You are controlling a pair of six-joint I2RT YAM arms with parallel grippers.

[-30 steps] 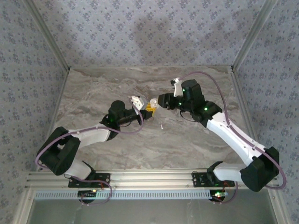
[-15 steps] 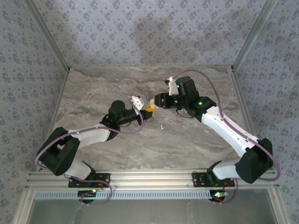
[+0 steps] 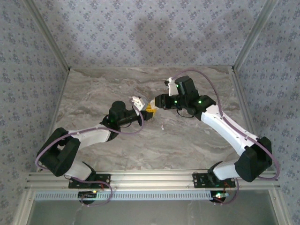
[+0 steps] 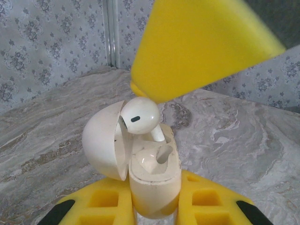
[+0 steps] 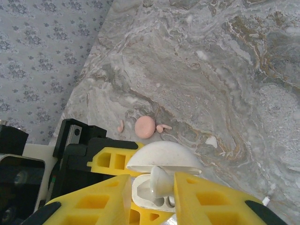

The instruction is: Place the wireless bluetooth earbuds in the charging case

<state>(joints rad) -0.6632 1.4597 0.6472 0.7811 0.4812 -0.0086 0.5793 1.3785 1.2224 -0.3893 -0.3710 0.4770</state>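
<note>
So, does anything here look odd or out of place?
The earbud sits tilted, its stem only partly in the open white case, not seated yet. Also, a small pink disc with two pink bits beside it lies loose on the table; I cannot tell what they are.

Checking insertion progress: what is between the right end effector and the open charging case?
A white earbud, its stem dipping into the open charging case gripped by the left end effector. The left wrist view shows this.
</note>
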